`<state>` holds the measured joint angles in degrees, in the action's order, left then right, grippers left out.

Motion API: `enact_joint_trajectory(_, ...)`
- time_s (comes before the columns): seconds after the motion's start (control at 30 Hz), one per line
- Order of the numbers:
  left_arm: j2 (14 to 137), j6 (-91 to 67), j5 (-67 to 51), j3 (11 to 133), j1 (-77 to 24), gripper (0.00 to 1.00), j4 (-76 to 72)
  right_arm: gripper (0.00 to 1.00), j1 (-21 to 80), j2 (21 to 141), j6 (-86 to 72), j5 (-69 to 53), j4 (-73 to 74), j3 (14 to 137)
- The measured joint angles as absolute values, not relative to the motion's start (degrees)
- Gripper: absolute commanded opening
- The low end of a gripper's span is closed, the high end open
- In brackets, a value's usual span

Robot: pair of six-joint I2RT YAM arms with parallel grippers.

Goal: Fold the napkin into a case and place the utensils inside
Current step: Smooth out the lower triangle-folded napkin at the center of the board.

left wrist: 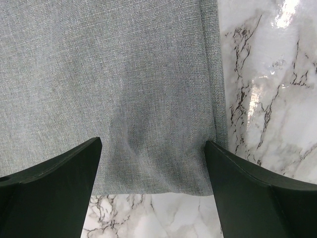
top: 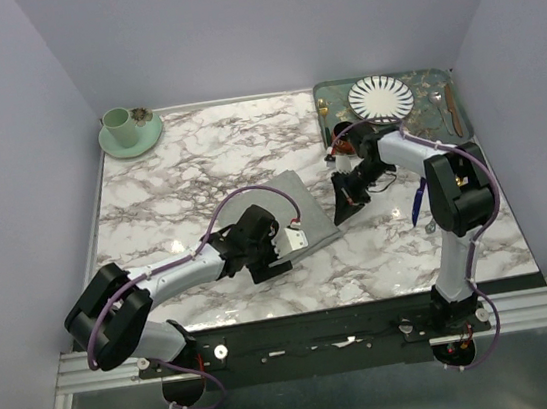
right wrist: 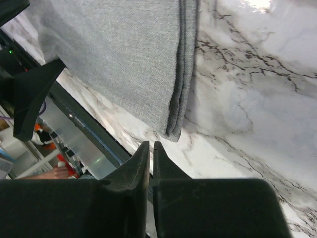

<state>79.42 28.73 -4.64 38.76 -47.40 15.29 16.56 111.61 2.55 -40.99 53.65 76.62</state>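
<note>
Napkin (top: 304, 205) lies folded on the marble table (top: 171, 188), mid-table, between the two grippers. Left gripper (left wrist: 153, 168): fingers spread wide over the cloth's edge, nothing clamped. Right gripper (right wrist: 151, 158): fingers pressed together, empty, just beside the napkin's folded corner. Blue-handled utensil (top: 415, 203) lies on the marble by the right arm, apart from the tray (top: 334, 91).

Marble table (top: 198, 164) under grey napkin (top: 305, 210)
</note>
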Motion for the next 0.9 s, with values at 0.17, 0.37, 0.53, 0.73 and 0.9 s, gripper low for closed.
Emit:
enact_joint_trajectory(0.17,79.18,28.42,-4.36,38.74,-47.40,0.99,15.42,0.29,16.56,111.74,2.42,-39.40,53.60,76.79)
enact_joint_trajectory(0.37,78.94,27.90,-4.34,38.65,-47.40,0.99,15.75,0.29,16.56,113.40,2.31,-39.20,53.56,77.41)
enact_joint_trajectory(0.53,78.94,27.81,-4.34,38.65,-47.40,0.99,15.75,0.29,16.88,114.48,1.96,-39.22,53.43,77.76)
enact_joint_trajectory(0.73,78.96,27.79,-4.32,38.65,-47.40,0.99,15.75,0.28,17.52,115.96,1.91,-39.27,53.43,77.95)
enact_joint_trajectory(0.9,78.96,27.79,-4.34,38.65,-47.40,0.99,15.75,0.10,17.69,116.14,1.87,-39.29,53.45,78.35)
